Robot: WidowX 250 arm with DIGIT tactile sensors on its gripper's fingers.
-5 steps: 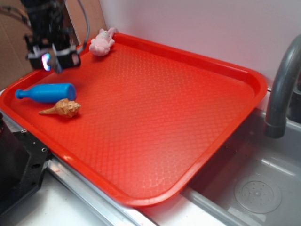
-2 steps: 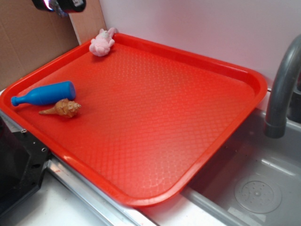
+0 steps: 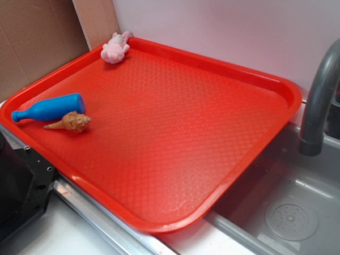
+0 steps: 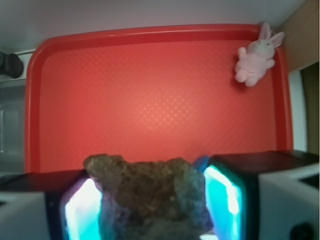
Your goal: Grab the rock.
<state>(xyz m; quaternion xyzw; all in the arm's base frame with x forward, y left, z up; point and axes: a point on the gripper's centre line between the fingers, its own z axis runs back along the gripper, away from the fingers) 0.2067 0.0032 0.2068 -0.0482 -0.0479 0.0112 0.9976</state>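
In the wrist view my gripper (image 4: 152,200) is shut on the rock (image 4: 150,192), a rough lumpy grey-brown stone wedged between the two glowing cyan pads (image 4: 225,200). It hangs high above the red tray (image 4: 150,100). The gripper and the rock are out of the exterior view, which shows only the tray (image 3: 239,122) and the things lying on it.
A blue bottle (image 3: 49,108) and a tan spiral seashell (image 3: 70,122) lie at the tray's left edge. A pink plush toy (image 3: 115,48) sits in the far corner, also in the wrist view (image 4: 256,60). A grey tap (image 3: 319,101) and a sink (image 3: 287,212) are at the right.
The gripper rose from just above the tray's left side, near the bottle, up and out of the exterior view. The blue bottle shifted slightly left.
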